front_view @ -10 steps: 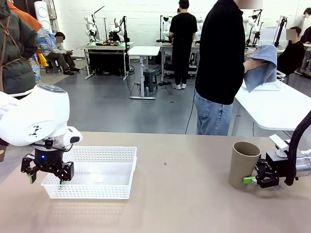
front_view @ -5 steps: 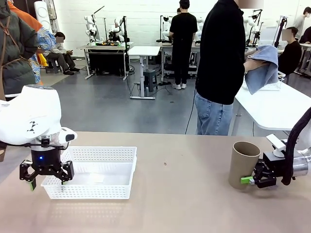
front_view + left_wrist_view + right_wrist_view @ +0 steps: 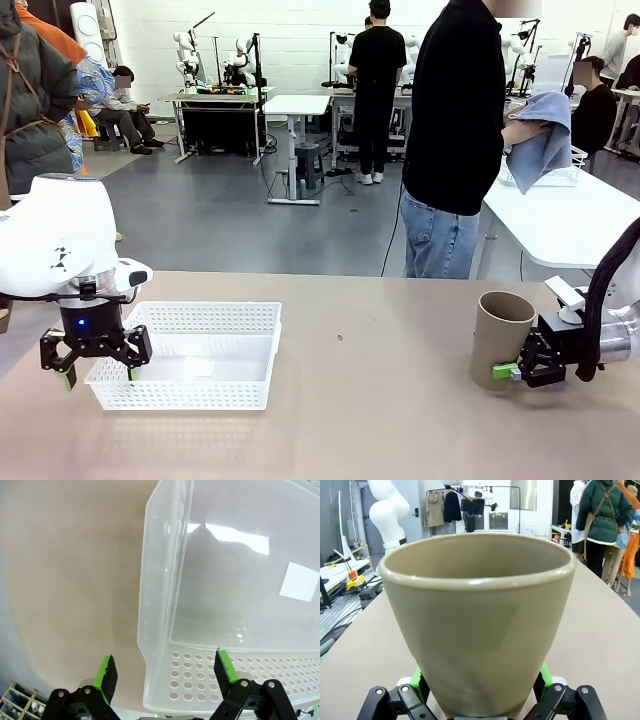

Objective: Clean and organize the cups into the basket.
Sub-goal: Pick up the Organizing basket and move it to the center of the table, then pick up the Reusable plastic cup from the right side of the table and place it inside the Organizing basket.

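currently left gripper (image 3: 100,376) wide open, straddling the basket (image 3: 205,311) wall at table's 9 o'clock; right gripper (image 3: 510,372) jaws wide around upright tan cup (image 3: 499,340) at 3 o'clock.

Lots of open counter (image 3: 380,400) lies between the basket (image 3: 210,308) and the cup (image 3: 500,340). The basket wall stands between the left gripper's (image 3: 100,376) fingers.

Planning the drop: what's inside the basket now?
The basket holds only a pale square patch on its floor. The left tool hides part of its left side from the front.
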You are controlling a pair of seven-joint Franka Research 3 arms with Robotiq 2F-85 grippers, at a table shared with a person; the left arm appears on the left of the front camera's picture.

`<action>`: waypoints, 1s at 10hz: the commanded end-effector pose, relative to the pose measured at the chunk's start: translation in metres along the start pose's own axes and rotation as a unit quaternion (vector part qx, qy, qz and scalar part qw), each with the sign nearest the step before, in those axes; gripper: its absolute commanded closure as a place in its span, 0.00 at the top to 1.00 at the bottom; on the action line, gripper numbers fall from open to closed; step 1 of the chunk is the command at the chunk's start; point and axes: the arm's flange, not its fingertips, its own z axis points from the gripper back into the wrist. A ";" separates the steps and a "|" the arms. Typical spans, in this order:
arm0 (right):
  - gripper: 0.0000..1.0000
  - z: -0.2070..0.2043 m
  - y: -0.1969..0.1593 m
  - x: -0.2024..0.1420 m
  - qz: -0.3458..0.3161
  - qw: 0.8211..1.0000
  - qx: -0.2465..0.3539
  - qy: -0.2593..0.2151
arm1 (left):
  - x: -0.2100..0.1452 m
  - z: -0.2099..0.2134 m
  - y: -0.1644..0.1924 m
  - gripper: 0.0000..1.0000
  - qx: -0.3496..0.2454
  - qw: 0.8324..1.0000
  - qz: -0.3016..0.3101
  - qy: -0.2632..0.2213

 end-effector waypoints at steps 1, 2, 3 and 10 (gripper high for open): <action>1.00 -0.005 -0.001 -0.002 0.009 1.000 0.003 -0.012 | -0.008 -0.008 0.005 1.00 -0.027 1.000 -0.010 -0.003; 0.70 -0.006 -0.001 -0.002 0.012 1.000 0.008 -0.016 | -0.008 -0.008 0.004 1.00 -0.031 0.999 -0.011 -0.005; 0.40 -0.006 -0.001 -0.002 0.011 1.000 0.010 -0.012 | -0.007 -0.008 0.005 1.00 -0.043 0.999 -0.018 -0.011; 0.00 -0.003 -0.001 -0.003 0.007 1.000 0.009 -0.011 | -0.008 -0.008 0.008 0.00 -0.038 0.999 -0.018 -0.001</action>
